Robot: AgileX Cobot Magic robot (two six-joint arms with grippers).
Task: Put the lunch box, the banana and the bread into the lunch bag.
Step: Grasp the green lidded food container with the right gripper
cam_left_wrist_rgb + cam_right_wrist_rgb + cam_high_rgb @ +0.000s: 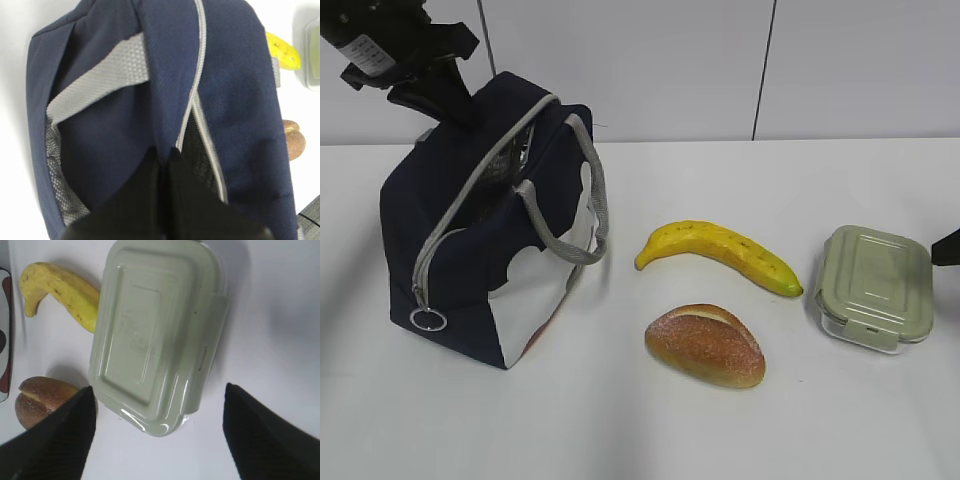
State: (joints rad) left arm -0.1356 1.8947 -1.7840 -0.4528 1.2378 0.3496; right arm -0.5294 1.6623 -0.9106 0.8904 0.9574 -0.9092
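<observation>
Left claw (448,100), upper left of the exterior view, pinches the lunch bag (490,230) rim; banana (720,255), bread (705,345), lunch box (873,287) lie right on the tabletop (640,430).

Left wrist view: clenched on fabric, which could slip and close the mouth.

Right wrist view: right claw (160,440) released, hovering over the lunch box; its fingers (50,440) may nudge the bread.

Even, bright overhead light. Soft short shadows under the curved yellow banana (718,254) and sage-green lidded clear container (157,335), whose lid shows glare. Left wrist view blurred close up.
</observation>
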